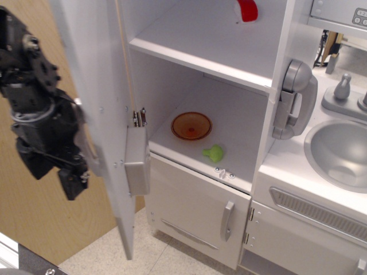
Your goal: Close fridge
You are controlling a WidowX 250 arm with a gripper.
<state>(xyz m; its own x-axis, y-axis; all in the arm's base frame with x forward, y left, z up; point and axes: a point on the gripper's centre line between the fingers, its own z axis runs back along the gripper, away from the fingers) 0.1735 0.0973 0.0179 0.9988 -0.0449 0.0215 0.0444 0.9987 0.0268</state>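
Observation:
The white fridge (241,109) stands open, with its white shelves in view. Its large door (94,74) is swung out at the left and seen nearly edge-on, with a grey box (137,161) on its inner face. A bit of its grey handle (87,146) shows on the outer side. My black gripper (73,180) is at the door's outer face, right by the handle. Whether its fingers are open or shut is hidden.
An orange bowl (191,125) and a small green toy (214,153) lie on the lower shelf, and a red object (248,10) on the upper one. The grey wall phone (294,100), the sink (344,152), the small lower door (189,206) and a wooden wall (34,229) surround it.

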